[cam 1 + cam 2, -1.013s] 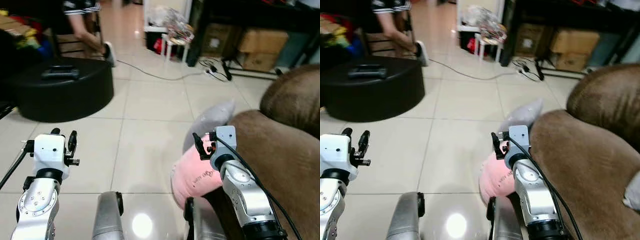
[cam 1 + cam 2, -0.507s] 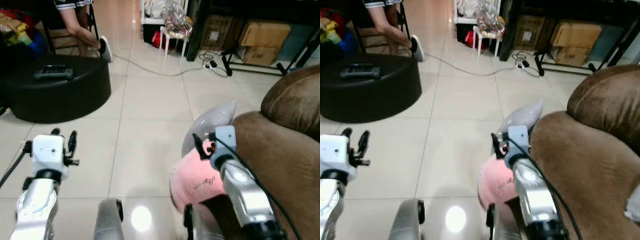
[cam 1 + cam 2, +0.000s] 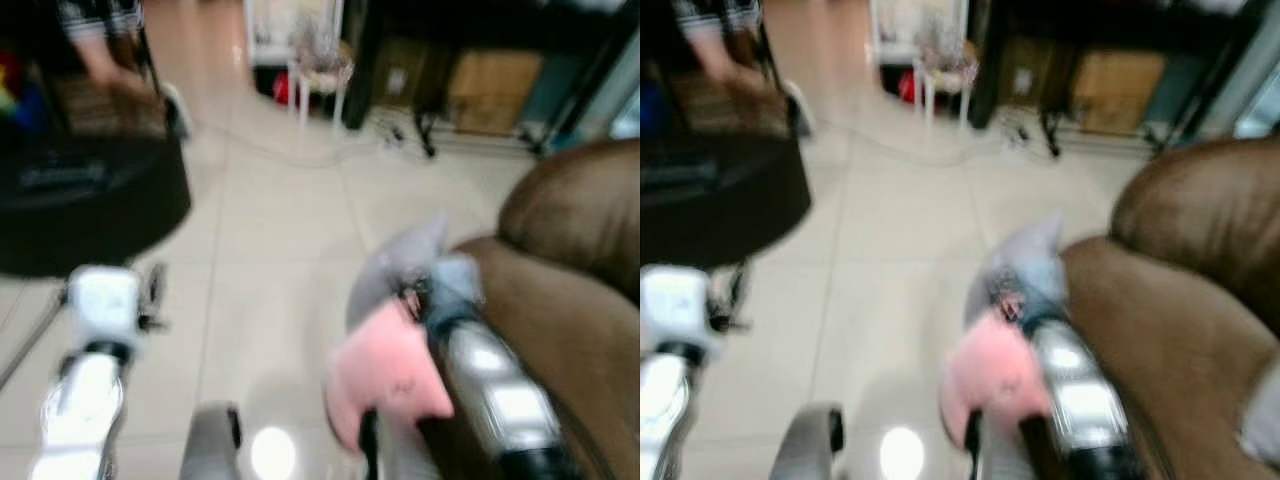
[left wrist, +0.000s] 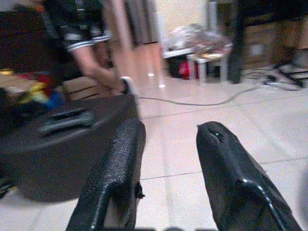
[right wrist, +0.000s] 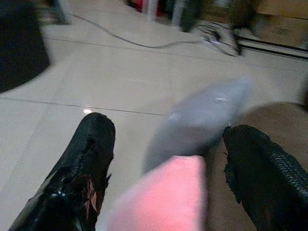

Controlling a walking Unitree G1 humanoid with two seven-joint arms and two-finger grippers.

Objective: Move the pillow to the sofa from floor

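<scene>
The pink pillow (image 3: 385,370), with a grey one behind it (image 3: 400,270), stands on the tiled floor leaning on the arm of the brown sofa (image 3: 570,310). My right gripper (image 3: 425,292) is right above it and open. In the right wrist view the pink pillow (image 5: 163,197) lies between the two fingers (image 5: 91,144), with the grey one (image 5: 202,120) just beyond. My left gripper (image 3: 140,295) is held up over bare floor on the left, open, with nothing between its fingers (image 4: 120,159). The head views are blurred.
A low round black ottoman (image 3: 80,210) with a dark controller (image 4: 67,120) on it stands at the left. Behind it a person (image 4: 91,53) sits. A cable (image 4: 202,100) runs across the far floor. A small white stool (image 3: 320,75) and boxes under a dark shelf (image 3: 490,90) line the back.
The whole picture has swung and gone blurry, so the camera has moved. Both arms hold much the same pose, and the pillow still leans on the sofa arm.
</scene>
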